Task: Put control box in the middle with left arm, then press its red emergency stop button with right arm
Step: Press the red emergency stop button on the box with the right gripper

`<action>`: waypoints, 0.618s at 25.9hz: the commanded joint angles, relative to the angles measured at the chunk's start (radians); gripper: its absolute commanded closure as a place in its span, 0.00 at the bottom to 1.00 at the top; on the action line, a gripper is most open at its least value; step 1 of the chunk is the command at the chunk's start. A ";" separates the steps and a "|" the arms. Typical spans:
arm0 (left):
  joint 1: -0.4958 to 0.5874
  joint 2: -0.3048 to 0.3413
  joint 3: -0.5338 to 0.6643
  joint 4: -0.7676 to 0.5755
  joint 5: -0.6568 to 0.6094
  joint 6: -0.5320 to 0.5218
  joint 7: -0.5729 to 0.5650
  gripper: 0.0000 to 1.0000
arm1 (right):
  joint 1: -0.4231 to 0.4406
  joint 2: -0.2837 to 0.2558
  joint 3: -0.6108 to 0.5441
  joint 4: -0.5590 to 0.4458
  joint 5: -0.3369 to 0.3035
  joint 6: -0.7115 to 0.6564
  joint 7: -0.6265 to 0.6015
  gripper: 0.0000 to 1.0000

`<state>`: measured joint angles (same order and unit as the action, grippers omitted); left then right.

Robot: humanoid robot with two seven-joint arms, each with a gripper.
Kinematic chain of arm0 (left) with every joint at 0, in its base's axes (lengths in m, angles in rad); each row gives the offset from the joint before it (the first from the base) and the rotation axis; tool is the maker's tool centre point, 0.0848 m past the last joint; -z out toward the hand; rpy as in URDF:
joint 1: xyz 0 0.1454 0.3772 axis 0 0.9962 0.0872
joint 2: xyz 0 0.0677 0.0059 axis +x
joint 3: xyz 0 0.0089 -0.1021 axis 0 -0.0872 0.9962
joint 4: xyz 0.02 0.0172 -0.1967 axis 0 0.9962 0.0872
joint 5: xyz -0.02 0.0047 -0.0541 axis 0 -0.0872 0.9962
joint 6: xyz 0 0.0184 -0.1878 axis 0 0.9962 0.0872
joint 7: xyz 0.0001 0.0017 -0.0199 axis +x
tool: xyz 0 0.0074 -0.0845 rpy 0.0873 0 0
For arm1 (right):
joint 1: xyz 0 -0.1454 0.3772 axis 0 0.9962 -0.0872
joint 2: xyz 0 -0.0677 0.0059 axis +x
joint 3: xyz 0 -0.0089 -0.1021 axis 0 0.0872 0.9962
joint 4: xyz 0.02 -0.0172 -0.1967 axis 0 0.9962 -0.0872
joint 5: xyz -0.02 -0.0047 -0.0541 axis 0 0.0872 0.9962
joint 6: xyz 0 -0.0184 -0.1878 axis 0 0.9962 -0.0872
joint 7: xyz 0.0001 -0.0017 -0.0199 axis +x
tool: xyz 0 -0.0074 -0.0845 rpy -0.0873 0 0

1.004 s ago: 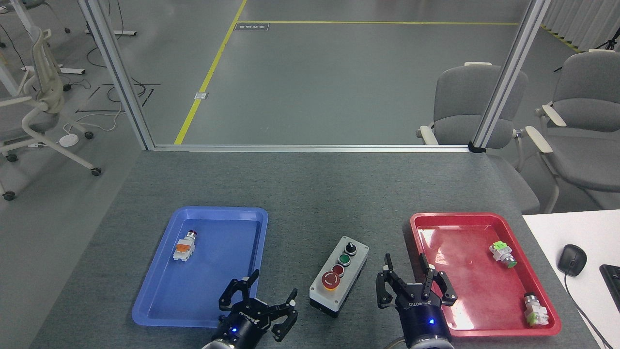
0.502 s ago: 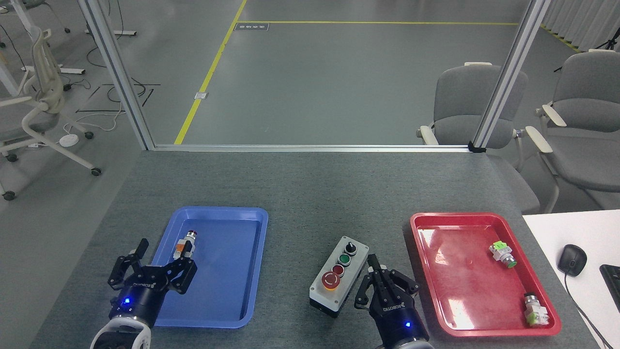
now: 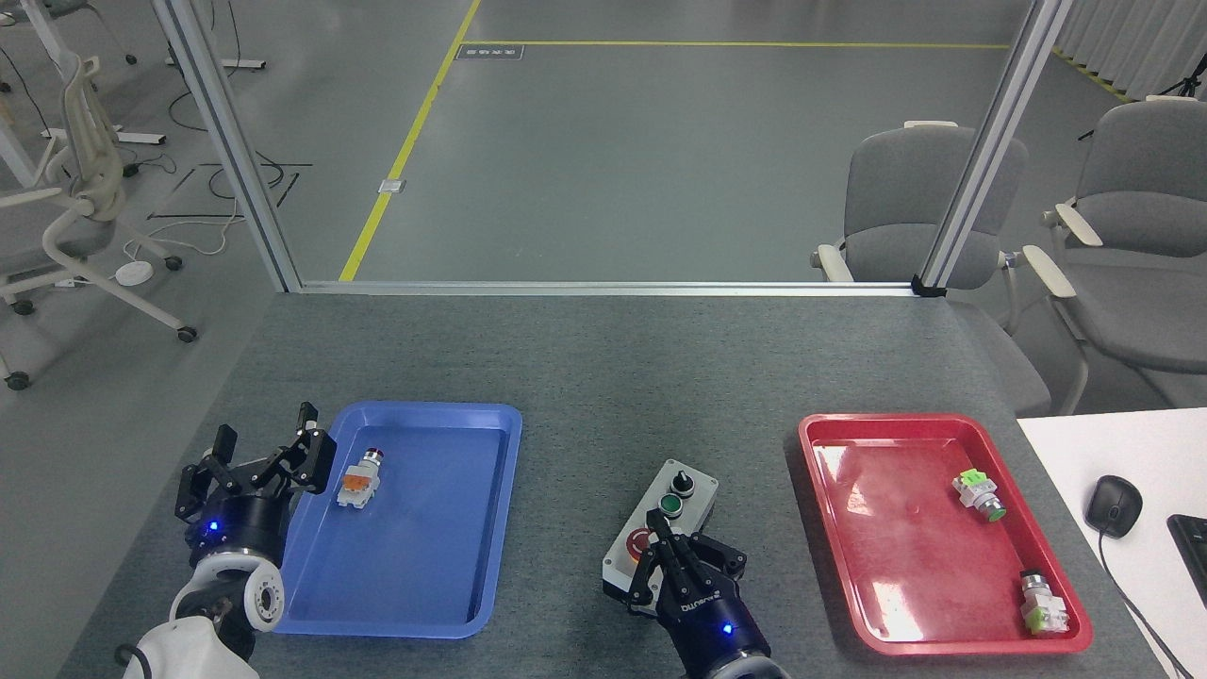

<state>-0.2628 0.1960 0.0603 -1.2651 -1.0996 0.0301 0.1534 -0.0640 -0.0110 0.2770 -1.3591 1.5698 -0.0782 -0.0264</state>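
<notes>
The control box (image 3: 681, 498), light grey with a black base, lies on the bare grey middle (image 3: 585, 396) of the table, between the two trays. My right gripper (image 3: 666, 549) hangs over its near end with the fingers drawn together, shut. It covers only the right edge of the red emergency stop button (image 3: 638, 540), most of which still shows. The black knob and green button stay in sight. My left gripper (image 3: 269, 453) is open and holds nothing, just off the blue tray's left rim, far from the box.
A blue tray (image 3: 443, 528) holds one small red-tipped switch (image 3: 359, 476). A red tray (image 3: 896, 566) holds two green-tipped parts (image 3: 979, 496) (image 3: 1041, 604). A white desk with a mouse (image 3: 1113, 505) adjoins the table at right. Chairs stand beyond the far edge.
My right gripper has moved left from beside the box to over its emergency stop button. My left gripper has moved away to the far left, then further up beside the blue tray.
</notes>
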 commanded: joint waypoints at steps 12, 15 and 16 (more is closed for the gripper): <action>0.014 -0.004 -0.002 0.009 -0.005 -0.130 0.008 0.01 | -0.022 -0.001 0.011 0.095 -0.011 0.020 0.083 1.00; 0.014 -0.006 -0.002 0.007 -0.006 -0.130 0.005 0.01 | -0.022 -0.001 0.011 0.083 -0.016 0.021 0.079 1.00; 0.014 -0.006 -0.002 0.009 -0.006 -0.130 0.005 0.01 | -0.022 -0.001 0.010 0.072 -0.028 0.021 0.071 1.00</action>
<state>-0.2478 0.1913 0.0584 -1.2560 -1.1053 -0.0987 0.1618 -0.0851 -0.0118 0.2885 -1.2710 1.5543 -0.0599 0.0086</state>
